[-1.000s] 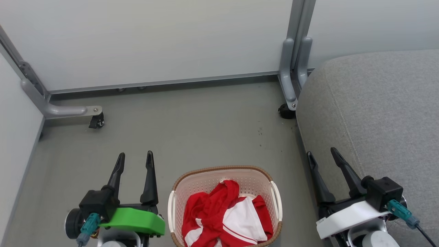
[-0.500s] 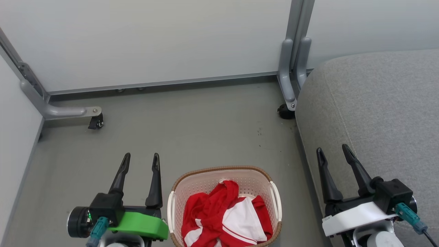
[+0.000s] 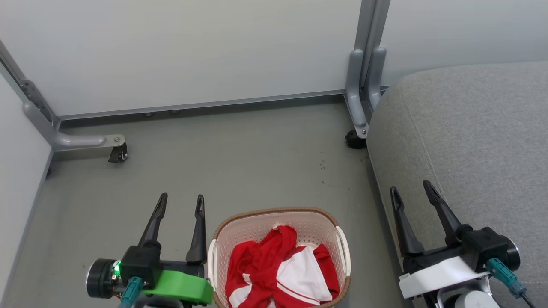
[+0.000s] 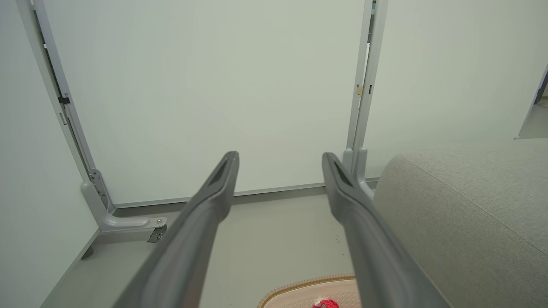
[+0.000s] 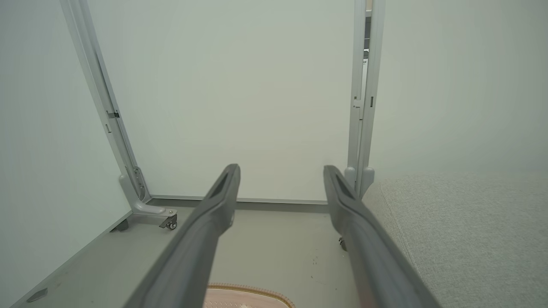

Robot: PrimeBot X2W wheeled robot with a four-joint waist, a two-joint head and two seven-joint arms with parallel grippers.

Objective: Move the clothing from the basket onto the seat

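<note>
Head view, near edge: the basket [image 3: 278, 210] stands on the floor [image 3: 239, 158] at bottom centre, between the two grippers. The clothing [image 3: 274, 265] lies bunched inside it, red folds to the left and a white panel with thin red stripes to the right. All clothing seen is in the basket.

The left gripper [image 3: 182, 196] sits just beside the basket's left handle. Its fingers point away from the robot and are spread wide, with only floor showing between them. The right gripper [image 3: 409, 186] is to the basket's right, apart from it, in front of the seat's near left edge. Its jaws also stand wide and hold nothing.

In the left wrist view, the basket's brown rim and a scrap of red show at the bottom edge between the spread fingers. In the right wrist view, a stretch of the same rim shows at the bottom edge.

Middle distance: the seat [image 3: 471, 137], light grey, takes up the right side, with a rounded corner and a stitched seam running along it. The floor carries a few dark specks.

Far: a left caster [image 3: 119, 153] and a right caster [image 3: 354, 140] sit under grey metal feet. A post [image 3: 367, 42] rises between pale panels [image 3: 192, 51].
</note>
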